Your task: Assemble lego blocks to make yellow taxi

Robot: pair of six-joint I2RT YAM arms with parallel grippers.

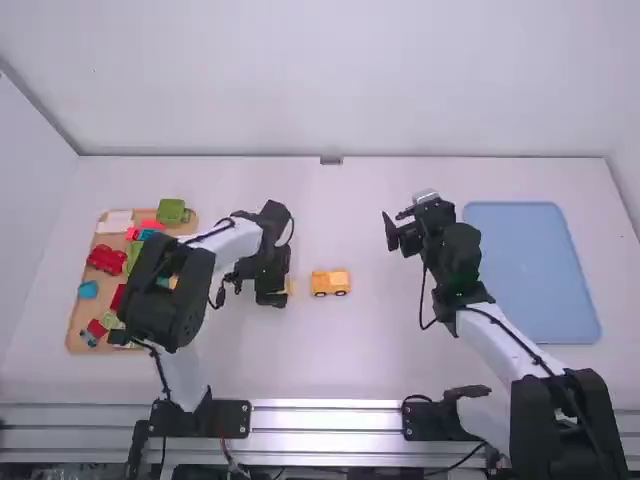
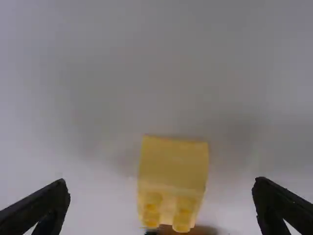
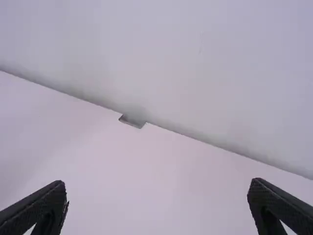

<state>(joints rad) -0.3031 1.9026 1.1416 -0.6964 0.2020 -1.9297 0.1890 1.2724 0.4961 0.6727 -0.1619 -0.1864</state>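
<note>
In the high view my left gripper [image 1: 272, 288] is low over the table beside the tray, with a small yellow block [image 1: 290, 286] partly hidden by it. In the left wrist view that yellow block [image 2: 173, 166], with studs at its lower end, lies between the spread fingers of my left gripper [image 2: 161, 188], touching neither. A yellow car-shaped piece with dark wheels [image 1: 330, 283] stands on the table just right of it. My right gripper [image 1: 396, 222] hangs over the table farther right; in the right wrist view the same right gripper [image 3: 157, 188] is open and holds nothing.
At the left, a wooden tray [image 1: 78, 318] holds several red, green, blue and white blocks, partly covered by the left arm. A blue tray [image 1: 530, 270] lies at the right beyond the right arm. A small grey fitting [image 1: 331, 160] sits at the table's far edge.
</note>
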